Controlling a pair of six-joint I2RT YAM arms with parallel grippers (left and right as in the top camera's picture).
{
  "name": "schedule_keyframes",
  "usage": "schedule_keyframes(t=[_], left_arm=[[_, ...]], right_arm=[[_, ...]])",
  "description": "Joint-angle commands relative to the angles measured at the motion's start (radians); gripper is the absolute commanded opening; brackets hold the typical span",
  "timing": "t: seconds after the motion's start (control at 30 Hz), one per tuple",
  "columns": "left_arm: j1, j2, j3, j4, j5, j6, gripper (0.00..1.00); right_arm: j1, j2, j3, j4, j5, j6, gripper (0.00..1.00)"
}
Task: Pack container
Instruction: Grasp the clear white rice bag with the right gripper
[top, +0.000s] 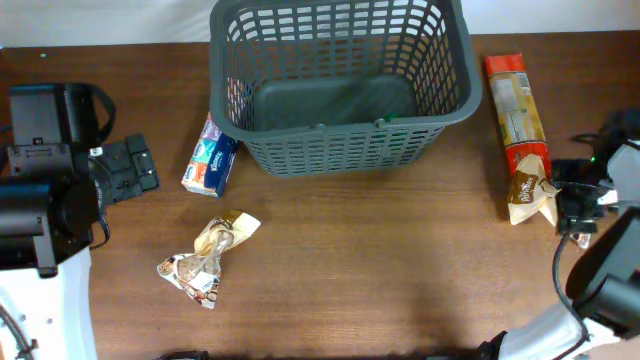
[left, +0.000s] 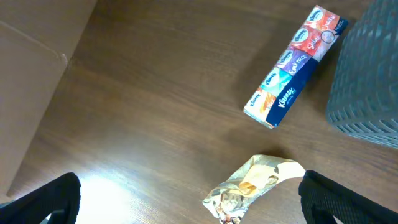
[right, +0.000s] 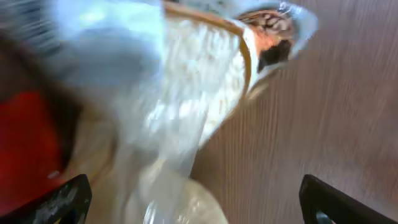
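The container (top: 340, 128), a dark grey lattice basket, stands at the back centre of the table; its wall also shows in the left wrist view (left: 367, 74). A long red and orange packet (top: 520, 120) lies to its right. My right gripper (top: 565, 205) is open at that packet's near end, and a separate crumpled snack packet lies ahead of its fingers (right: 62, 202), on the left. A blue tissue pack (top: 208, 160) (left: 292, 65) lies left of the basket. A crumpled snack packet (top: 210, 258) (left: 252, 186) lies nearer. My left gripper (top: 150, 168) (left: 189, 208) is open, left of both.
The brown wooden table (top: 380, 260) carries everything. The left arm's base (top: 40, 200) takes up the left edge, and the right arm (top: 610, 280) stands along the right edge.
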Motion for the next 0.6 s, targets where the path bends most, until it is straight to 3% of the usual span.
schedule_keyframes(t=[0.0, 0.27, 0.57], left_arm=[[0.004, 0.003, 0.003, 0.003, 0.008, -0.01, 0.99], [0.004, 0.003, 0.003, 0.003, 0.008, -0.01, 0.99], [0.004, 0.003, 0.003, 0.003, 0.008, -0.01, 0.99]], right_arm=[[0.0, 0.072, 0.035, -0.012, 0.008, 0.01, 0.98], [0.0, 0.106, 0.044, -0.004, 0.029, 0.008, 0.99], [0.0, 0.108, 0.044, 0.006, 0.061, -0.087, 0.99]])
